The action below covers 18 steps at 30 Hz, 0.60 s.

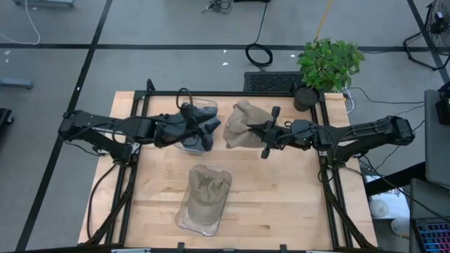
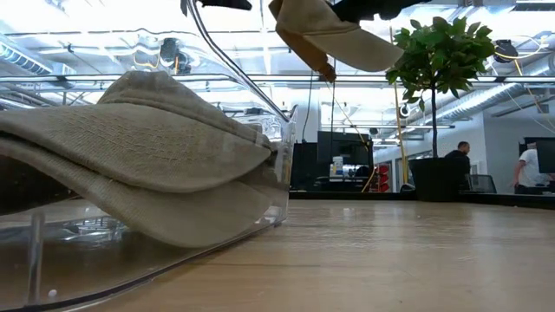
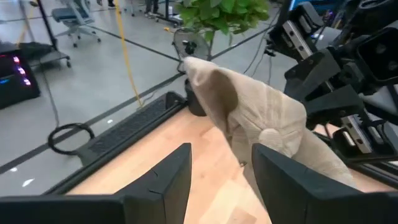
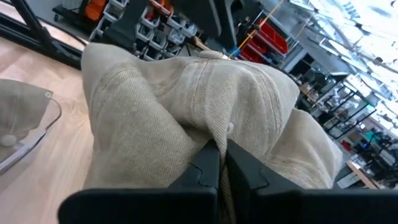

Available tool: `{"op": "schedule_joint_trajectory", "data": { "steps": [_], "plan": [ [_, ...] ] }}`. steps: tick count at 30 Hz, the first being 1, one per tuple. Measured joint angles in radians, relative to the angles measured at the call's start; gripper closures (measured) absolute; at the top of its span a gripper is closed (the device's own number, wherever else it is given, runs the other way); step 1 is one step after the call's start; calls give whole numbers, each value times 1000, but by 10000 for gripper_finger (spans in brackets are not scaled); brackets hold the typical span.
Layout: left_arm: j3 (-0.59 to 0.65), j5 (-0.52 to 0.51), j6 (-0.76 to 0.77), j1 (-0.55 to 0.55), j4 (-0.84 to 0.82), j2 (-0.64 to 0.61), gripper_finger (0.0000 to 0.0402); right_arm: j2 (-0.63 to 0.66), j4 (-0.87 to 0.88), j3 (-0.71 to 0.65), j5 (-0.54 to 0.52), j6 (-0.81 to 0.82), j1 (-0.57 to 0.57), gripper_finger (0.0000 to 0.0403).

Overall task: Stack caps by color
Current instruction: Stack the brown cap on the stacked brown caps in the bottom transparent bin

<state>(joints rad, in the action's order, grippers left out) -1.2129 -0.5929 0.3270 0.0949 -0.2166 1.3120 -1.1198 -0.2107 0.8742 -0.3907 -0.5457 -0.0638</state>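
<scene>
My right fingers (image 4: 217,163) are clamped on a tan cap (image 1: 246,125), held in the air beyond the near bin (image 1: 184,219). That bin already holds tan caps (image 1: 209,188), at least two stacked as the low view shows them, so I judge the tan pile partly built and this cap next for it. The cap hangs soft and creased, bunched at my grip. My left fingers (image 3: 214,174) stand apart, empty, over the far bin (image 1: 208,105), facing the held cap.

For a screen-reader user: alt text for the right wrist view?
The right gripper is shut on a tan cap, pinching a fold of its fabric, held above the wooden table. A clear bin sits at one edge.
</scene>
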Motion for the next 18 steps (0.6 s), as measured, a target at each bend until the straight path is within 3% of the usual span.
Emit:
{"op": "schedule_joint_trajectory", "data": {
  "steps": [5, 9, 16, 18],
  "plan": [
    [0, 20, 43, -13, 12, 11, 227, 0, -49, 0, 1, -25, -10, 403],
    [0, 29, 192, -21, 23, 11, 227, 0, -61, 0, 1, -35, -10, 403],
    [0, 406, 305, -65, 158, 11, 227, 0, -70, 0, 1, -59, -10, 403],
    [-1, 446, 316, -79, 166, 10, 227, 0, -78, 0, 2, -61, -10, 403]
  ]
}}
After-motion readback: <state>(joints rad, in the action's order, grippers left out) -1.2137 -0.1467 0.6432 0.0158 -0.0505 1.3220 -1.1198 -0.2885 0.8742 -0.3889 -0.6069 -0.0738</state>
